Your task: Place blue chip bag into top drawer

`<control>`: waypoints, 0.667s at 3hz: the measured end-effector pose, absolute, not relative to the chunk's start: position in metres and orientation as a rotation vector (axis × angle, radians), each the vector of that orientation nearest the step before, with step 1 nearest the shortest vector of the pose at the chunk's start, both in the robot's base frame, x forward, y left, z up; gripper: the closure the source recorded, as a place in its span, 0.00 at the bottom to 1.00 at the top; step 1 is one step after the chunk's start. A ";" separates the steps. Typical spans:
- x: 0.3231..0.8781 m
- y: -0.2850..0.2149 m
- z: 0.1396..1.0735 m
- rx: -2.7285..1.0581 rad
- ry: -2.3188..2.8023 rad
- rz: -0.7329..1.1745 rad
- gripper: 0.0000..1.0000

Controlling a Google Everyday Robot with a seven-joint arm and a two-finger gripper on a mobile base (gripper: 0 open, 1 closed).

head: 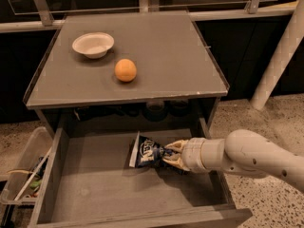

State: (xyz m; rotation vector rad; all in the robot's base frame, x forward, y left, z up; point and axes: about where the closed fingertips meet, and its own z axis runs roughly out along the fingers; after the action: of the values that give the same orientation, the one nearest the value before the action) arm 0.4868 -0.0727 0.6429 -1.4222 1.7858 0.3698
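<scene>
cabinet top (166, 56): grey slab directly above the top drawer (48, 179). top drawer: pulled open. arm (256, 158): reaches in over the drawer's right wall. bowl (93, 44): on the slab above the drawer. blue chip bag (146, 151): inside the drawer, right of centre, long axis left-right. gripper (167, 155): immediately right of the bag, pinching its right end; release judged next. orange (125, 70): above the drawer, on the slab.

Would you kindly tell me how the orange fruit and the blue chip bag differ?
The round orange fruit sits free on the grey tabletop; the crinkled dark-blue foil chip bag is inside the open grey drawer, pinched at its right end by the tool. The fruit is smooth and round; the bag is wrinkled. Both are small.
</scene>
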 end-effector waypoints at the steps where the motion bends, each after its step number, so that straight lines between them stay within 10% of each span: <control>1: 0.487 -0.073 0.643 -1.422 1.786 0.370 0.59; 2: 0.487 -0.073 0.643 -1.422 1.786 0.370 0.36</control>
State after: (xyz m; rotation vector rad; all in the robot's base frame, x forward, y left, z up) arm 0.4868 -0.0726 0.6429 -1.4223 1.7858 0.3699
